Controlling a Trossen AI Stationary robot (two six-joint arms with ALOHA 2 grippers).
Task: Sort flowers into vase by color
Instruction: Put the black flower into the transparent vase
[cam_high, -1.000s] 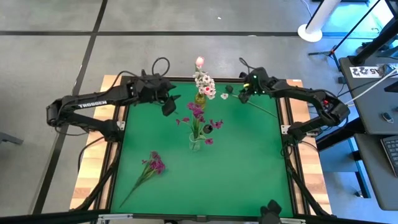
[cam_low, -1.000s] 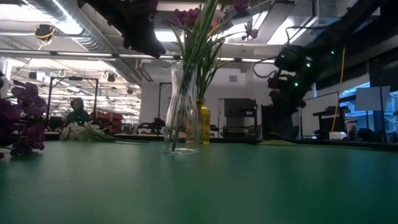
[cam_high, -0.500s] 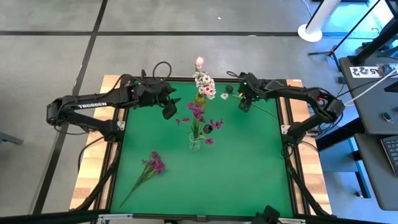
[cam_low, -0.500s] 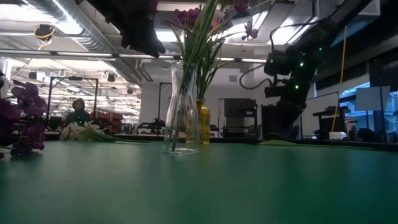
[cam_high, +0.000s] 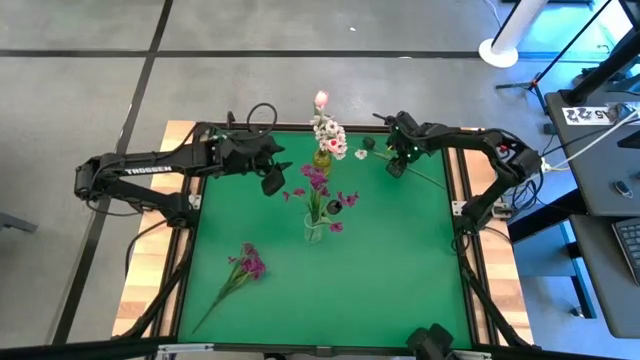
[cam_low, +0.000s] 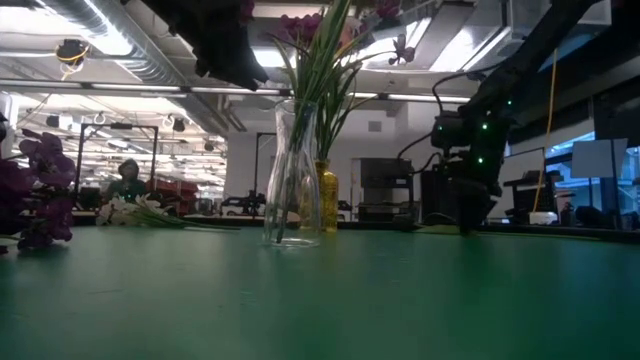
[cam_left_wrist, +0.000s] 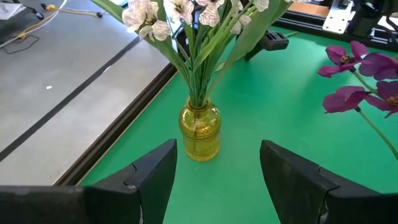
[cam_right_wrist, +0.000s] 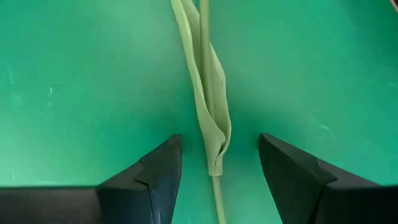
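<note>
While the left gripper (cam_high: 272, 180) hangs with fingers spread and empty just left of the yellow vase (cam_left_wrist: 199, 131) of white flowers (cam_high: 328, 134), the right gripper (cam_high: 396, 166) is low over the far right of the green table (cam_high: 400, 260), jaws apart and straddling a loose green stem (cam_right_wrist: 211, 112) without clasping it. Purple blossoms (cam_high: 318, 182) fill the clear vase (cam_high: 314, 230) mid-table, and another purple sprig (cam_high: 247, 263) lies near left.

Grey floor (cam_high: 90, 60) around the table; ceiling strip lights (cam_low: 110, 45) overhead.
</note>
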